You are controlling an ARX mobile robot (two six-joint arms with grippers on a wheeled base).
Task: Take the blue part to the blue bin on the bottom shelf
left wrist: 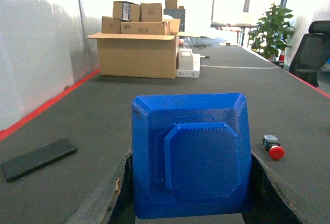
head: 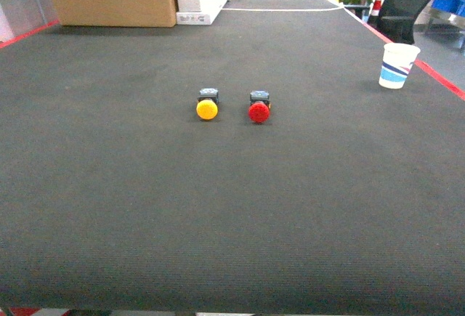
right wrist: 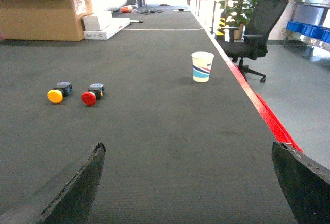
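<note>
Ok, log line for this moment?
left claw: shut on blue part | right claw: open, empty | yellow button, red button: on table

The blue part (left wrist: 193,154) (ribbed plastic, octagonal raised face) stands upright between the left fingers (left wrist: 98,198).

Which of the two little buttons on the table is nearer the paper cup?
The red button; the yellow button lies on its far side from the paper cup.
</note>
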